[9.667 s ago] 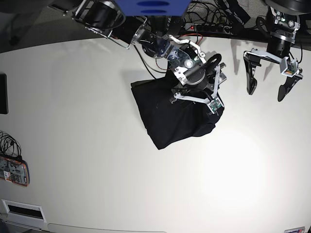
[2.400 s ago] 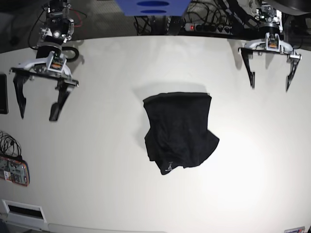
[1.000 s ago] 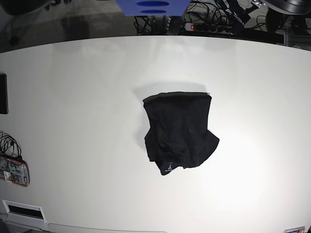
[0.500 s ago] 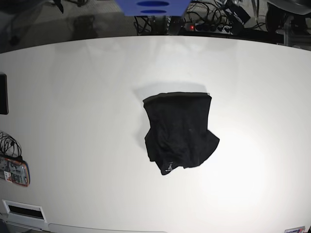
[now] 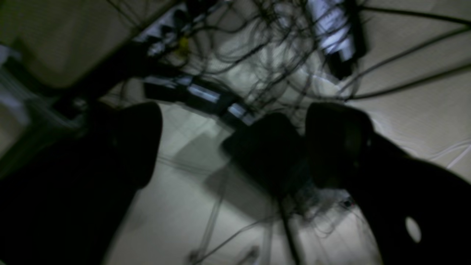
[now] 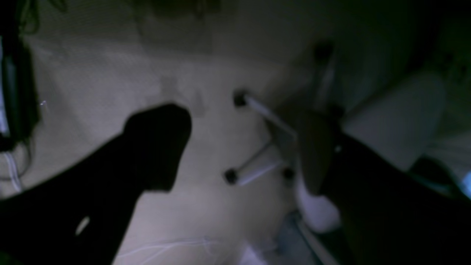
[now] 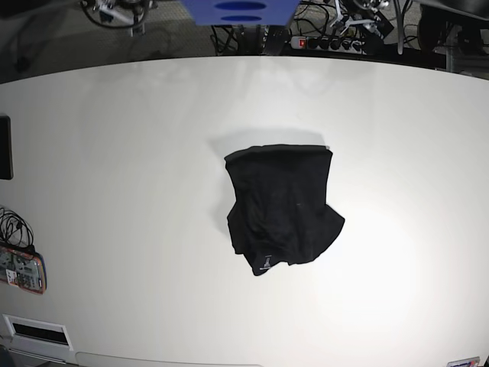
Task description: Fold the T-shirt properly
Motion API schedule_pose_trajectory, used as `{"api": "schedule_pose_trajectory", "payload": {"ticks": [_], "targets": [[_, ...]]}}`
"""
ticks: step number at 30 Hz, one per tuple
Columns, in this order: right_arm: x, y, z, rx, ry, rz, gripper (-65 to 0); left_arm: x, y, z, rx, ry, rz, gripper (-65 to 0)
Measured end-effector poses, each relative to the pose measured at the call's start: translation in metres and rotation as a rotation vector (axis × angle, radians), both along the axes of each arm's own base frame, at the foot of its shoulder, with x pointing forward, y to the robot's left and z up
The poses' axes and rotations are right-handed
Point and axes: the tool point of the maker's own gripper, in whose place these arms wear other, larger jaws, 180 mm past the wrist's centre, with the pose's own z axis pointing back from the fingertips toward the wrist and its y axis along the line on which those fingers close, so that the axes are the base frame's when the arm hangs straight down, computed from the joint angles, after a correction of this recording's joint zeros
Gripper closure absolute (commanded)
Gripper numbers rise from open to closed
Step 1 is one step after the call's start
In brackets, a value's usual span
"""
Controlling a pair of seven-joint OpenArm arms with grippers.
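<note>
T-shirt (image 7: 283,206) is the big thing on the table (image 7: 114,153), sitting a bit right of centre in the base view; it's folded down into a compact black bundle, straight-ish edge along the top, lower edge lumpier and bulging out toward the lower right; a tiny white tag (image 7: 265,265) pokes out at the bottom hem; nothing's touching it, it just lies flat on the white top with a soft shadow along its upper edge.

Both arms just show at the top edge of the base view; both wrist cameras are pointed off the table at dim, blurry floor; left gripper (image 5: 235,143) has its two dark fingers spread wide with nothing between them, and past them there's a tangle of cables (image 5: 279,55) and what looks like a power strip (image 5: 198,95) in the upper middle of the frame; right gripper (image 6: 244,143) is likewise spread apart and empty, with something like chair legs on castors (image 6: 254,140) showing in the gap, too blurry to swear to.

Smaller stuff in the base view: a blue panel (image 7: 238,11) at the top centre edge; a dark slab (image 7: 5,147) cut off at the left edge; a small red-framed gadget (image 7: 21,269) with some cords at the lower left.
</note>
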Motion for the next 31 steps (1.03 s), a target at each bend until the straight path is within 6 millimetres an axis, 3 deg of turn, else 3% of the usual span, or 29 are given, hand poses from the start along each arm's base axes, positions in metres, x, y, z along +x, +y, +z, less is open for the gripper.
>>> {"api": "schedule_pose_trajectory", "payload": {"ticks": [3, 6, 8, 12, 16, 20, 25, 28, 31], "targets": [[0.018, -0.013, 0.0, -0.042, 0.085, 0.073, -46.6, -0.024, 0.007, 0.0, 0.046, 0.119, -0.099, -58.2], [0.008, -0.005, -0.001, -0.045, 0.153, 0.055, -46.6, -0.041, 0.012, 0.003, 0.073, 0.197, -0.167, -58.2], [0.001, 0.011, -0.004, -0.027, 0.181, 0.0, -46.6, -0.043, 0.011, 0.003, 0.071, 0.205, -0.202, -58.2], [0.01, 0.043, -0.012, 0.027, 0.152, -0.051, -46.6, -0.036, 0.021, 0.003, 0.076, 0.197, -0.307, -58.2], [0.016, 0.053, -0.014, 0.041, 0.132, -0.056, -46.6, -0.042, 0.04, 0.007, 0.109, 0.22, -0.33, -58.2], [0.01, 0.068, -0.016, 0.067, 0.14, -0.054, -46.6, -0.034, 0.042, 0.006, 0.11, 0.211, -0.331, -58.3], [0.032, 0.089, -0.021, 0.118, 0.045, -0.009, -46.6, -0.015, 0.045, 0.004, 0.124, 0.172, -0.331, -58.4], [0.064, 0.088, -0.022, 0.12, -0.007, -0.004, -46.6, -0.019, 0.045, 0.004, 0.121, 0.182, -0.331, -58.4], [0.122, 0.086, -0.018, 0.116, -0.108, 0.009, -46.6, -0.024, 0.045, 0.005, 0.115, 0.196, -0.331, -58.4]]}}
